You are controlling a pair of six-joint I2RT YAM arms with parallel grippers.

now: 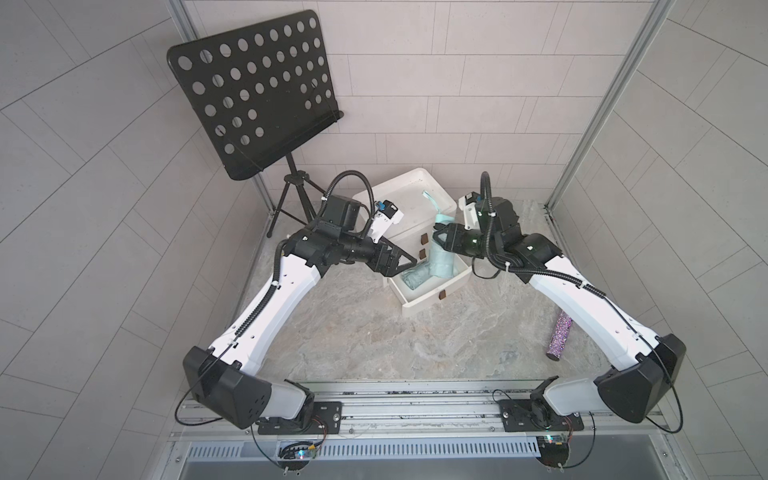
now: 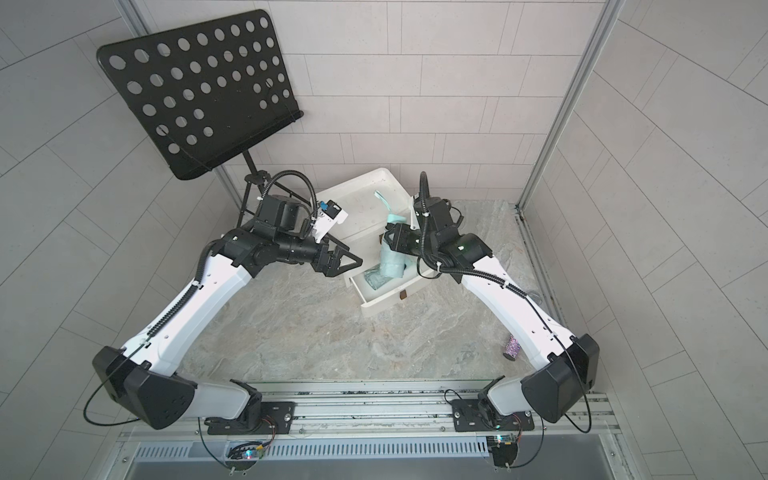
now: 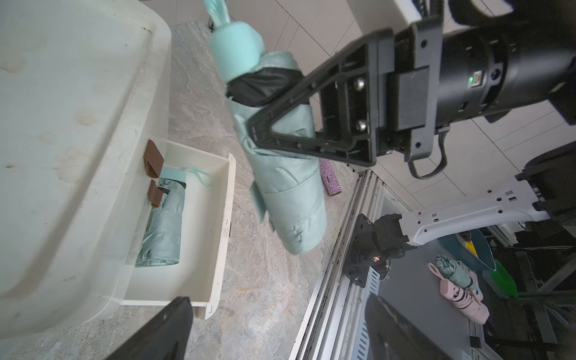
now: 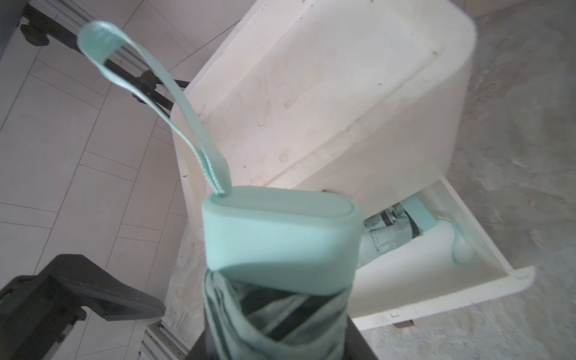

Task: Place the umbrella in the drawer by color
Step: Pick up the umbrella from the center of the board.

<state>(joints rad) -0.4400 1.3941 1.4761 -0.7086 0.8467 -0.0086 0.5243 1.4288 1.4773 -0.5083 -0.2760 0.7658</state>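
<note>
Right gripper (image 1: 441, 240) clamped on mint umbrella (image 1: 443, 262) near handle end. Umbrella hangs over open drawer (image 1: 432, 301), long axis steep, handle up. Second mint umbrella (image 1: 415, 277) lies flat in drawer. Left gripper (image 1: 405, 264) beside drawer, jaws wide, empty. Likely next: right arm lowers umbrella, lays it alongside.

A robot test cell in a lab. My left arm (image 1: 266, 307) and right arm (image 1: 582, 299) are bolted to an aluminium rail (image 1: 415, 405) along the front of a marble-patterned tabletop (image 1: 365, 340). Pale tiled panels (image 1: 415, 83) and aluminium frame posts (image 1: 604, 108) box it in. A black perforated music stand (image 1: 253, 91) stands in a back corner. Spare folded umbrellas (image 3: 467, 300) lie beyond the rail.
</note>
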